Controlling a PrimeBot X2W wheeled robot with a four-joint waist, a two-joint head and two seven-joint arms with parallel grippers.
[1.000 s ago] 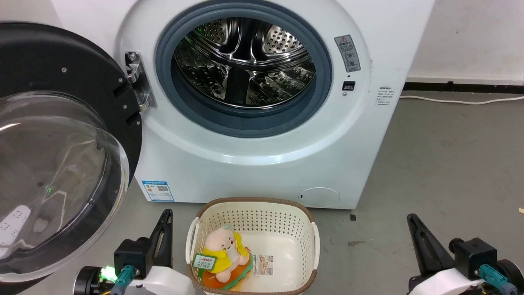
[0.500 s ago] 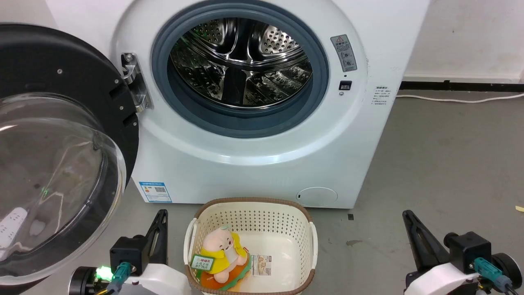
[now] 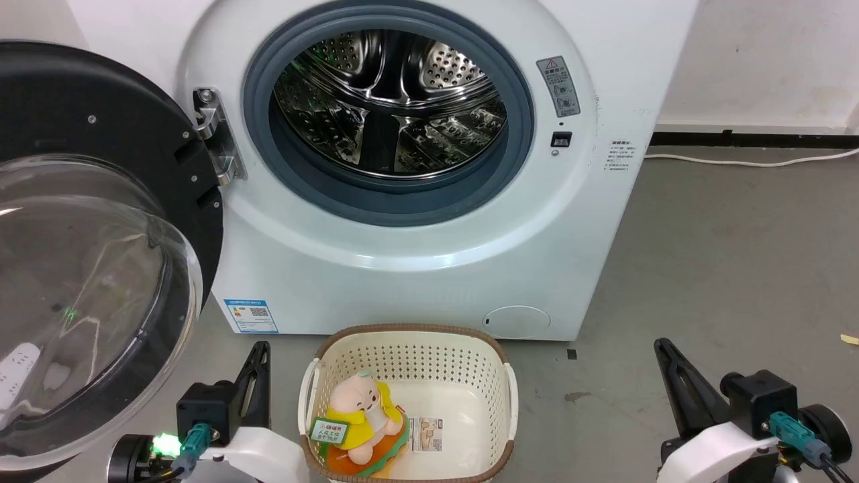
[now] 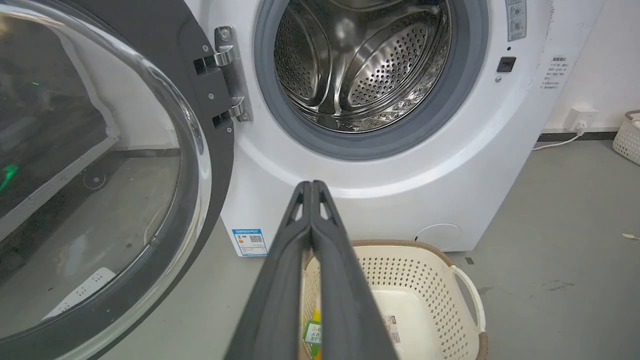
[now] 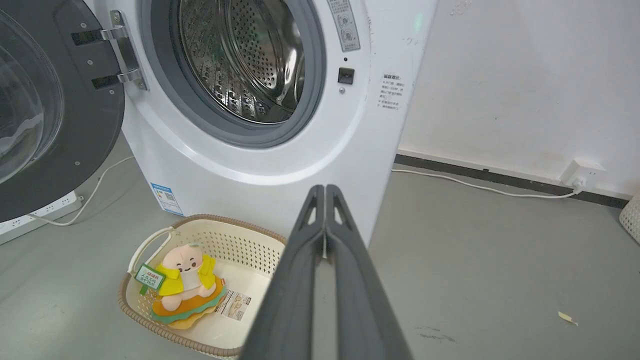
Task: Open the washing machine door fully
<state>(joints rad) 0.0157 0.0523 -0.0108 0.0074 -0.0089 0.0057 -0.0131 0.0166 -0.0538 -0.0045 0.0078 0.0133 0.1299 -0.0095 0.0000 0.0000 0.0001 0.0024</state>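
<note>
Cream perforated plastic basket with brown woven rim (image 3: 411, 365) on grey concrete floor (image 3: 725, 268), pink-faced plush toy in yellow jacket (image 3: 362, 412) inside at its left, small printed paper card (image 3: 427, 433) just beside, thin white cable (image 3: 738, 163) along black skirting to white wall socket (image 5: 580, 172), white power strip (image 5: 35, 212) on floor.

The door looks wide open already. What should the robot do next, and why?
Probably stop here, with no further push. The washing machine door is swung far out on its hinge, so the drum is fully uncovered. The left hand and right hand sit low, both shut, touching nothing.
</note>
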